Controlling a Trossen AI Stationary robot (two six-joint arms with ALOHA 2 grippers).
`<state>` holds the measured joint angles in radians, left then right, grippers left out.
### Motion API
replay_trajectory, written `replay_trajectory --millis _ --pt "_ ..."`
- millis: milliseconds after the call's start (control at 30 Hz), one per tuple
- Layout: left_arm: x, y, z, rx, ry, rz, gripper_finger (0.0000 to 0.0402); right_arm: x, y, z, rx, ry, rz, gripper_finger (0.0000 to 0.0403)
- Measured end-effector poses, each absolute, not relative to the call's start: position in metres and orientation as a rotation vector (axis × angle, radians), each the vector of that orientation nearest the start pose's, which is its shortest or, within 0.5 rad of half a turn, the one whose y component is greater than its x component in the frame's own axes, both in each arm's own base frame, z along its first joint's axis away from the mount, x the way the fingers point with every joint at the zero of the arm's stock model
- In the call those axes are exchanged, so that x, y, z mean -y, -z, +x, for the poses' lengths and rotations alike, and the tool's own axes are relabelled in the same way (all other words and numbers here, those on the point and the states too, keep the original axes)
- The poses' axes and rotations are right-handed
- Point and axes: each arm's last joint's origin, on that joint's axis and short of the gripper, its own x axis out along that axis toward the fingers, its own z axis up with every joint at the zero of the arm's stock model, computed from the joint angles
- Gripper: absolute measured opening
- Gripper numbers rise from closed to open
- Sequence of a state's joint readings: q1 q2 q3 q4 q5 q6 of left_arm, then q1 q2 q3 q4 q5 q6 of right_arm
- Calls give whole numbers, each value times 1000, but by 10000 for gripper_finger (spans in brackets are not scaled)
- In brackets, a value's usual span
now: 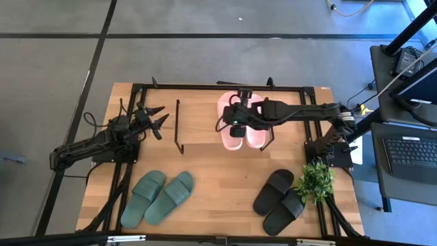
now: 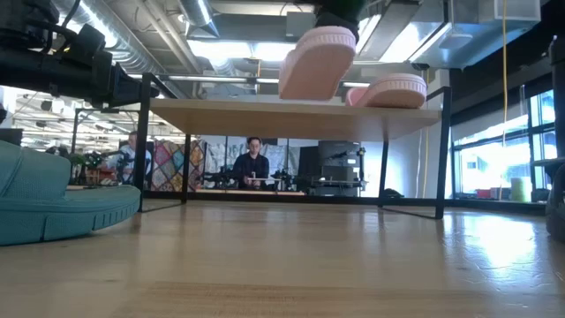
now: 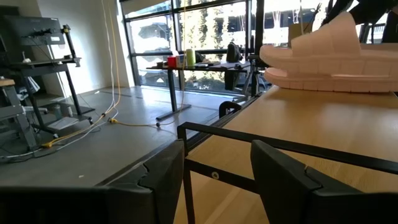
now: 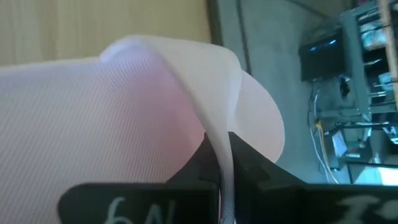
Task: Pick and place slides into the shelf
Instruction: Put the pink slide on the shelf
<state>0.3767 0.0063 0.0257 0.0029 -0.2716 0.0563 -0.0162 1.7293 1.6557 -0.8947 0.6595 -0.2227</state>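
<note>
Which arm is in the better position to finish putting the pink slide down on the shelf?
The right. The right gripper is shut on the tilted pink slide above the shelf, beside its mate. The left gripper waits open, off the shelf's end.

Two slides (image 1: 240,121) atop the shelf (image 1: 205,121); other pairs (image 1: 158,198) (image 1: 280,201) on the table in front

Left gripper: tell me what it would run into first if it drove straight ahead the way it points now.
Probably the shelf's black wire side frame, which crosses right ahead of the open left gripper. Beyond it lie the shelf top and the pale pink slide. Depth is hard to judge.
</note>
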Motion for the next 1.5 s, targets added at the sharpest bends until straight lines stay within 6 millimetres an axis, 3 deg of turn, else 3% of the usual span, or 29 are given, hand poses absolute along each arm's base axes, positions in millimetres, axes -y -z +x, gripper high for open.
replay_trajectory --millis 233,633,1500 --pt "-42 -172 86 4 -649 55 179 29 -319 346 -946 540 -491 12" --pt "-42 -172 86 4 -648 55 179 42 -287 342 -986 565 -489 12" --pt "-42 -172 86 4 -648 55 179 41 -285 342 -997 553 -490 44"
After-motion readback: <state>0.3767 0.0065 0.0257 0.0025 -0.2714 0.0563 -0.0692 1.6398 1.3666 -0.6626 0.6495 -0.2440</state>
